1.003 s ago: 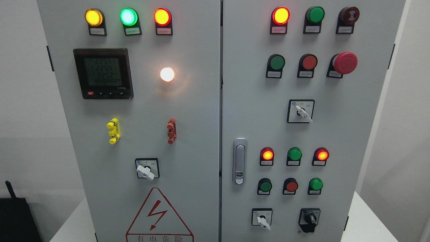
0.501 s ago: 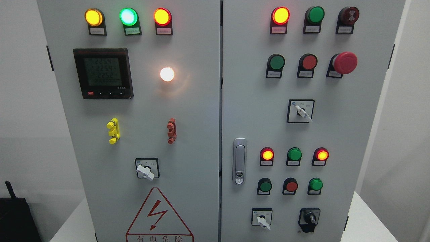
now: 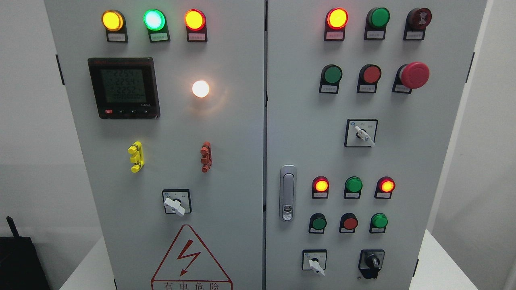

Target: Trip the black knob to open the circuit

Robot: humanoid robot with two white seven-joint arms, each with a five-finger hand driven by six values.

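Neither robot hand appears in the head view, so their state cannot be told. The black rotary knob (image 3: 371, 262) sits untouched at the lower right of the grey metal cabinet's right door (image 3: 403, 161), its handle seemingly upright. To its left is a white-handled selector switch (image 3: 315, 262); above it, a small round green lamp (image 3: 379, 221).
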